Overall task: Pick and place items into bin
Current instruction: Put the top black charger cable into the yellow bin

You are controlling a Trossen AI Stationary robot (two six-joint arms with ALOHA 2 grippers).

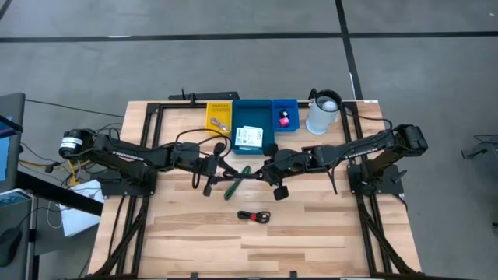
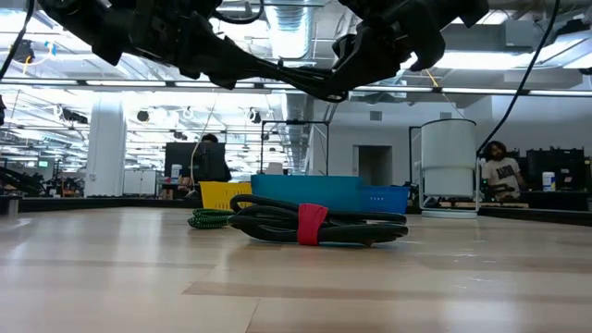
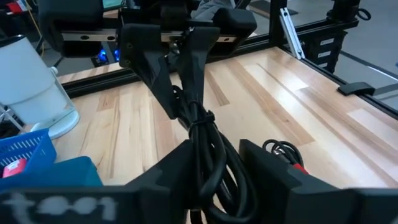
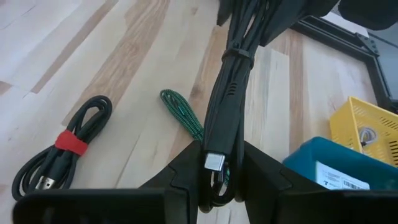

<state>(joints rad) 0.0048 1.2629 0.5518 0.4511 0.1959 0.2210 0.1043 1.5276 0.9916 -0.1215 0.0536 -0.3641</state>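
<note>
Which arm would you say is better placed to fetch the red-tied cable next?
Probably right: its pincer is nearer the red-tied cable, though it must first release the black cable.

Your two grippers meet over the middle of the table, left gripper on the left, right gripper on the right, a bundled cable stretched between them. Under that span lies the braided cable. Nearer the front edge sits the strapped cable, on its own. Along the back edge you've got three bins side by side: the mesh bin leftmost, the large bin in the middle with a card in it, the small bin right of that. The jug stands just right of them.
</note>
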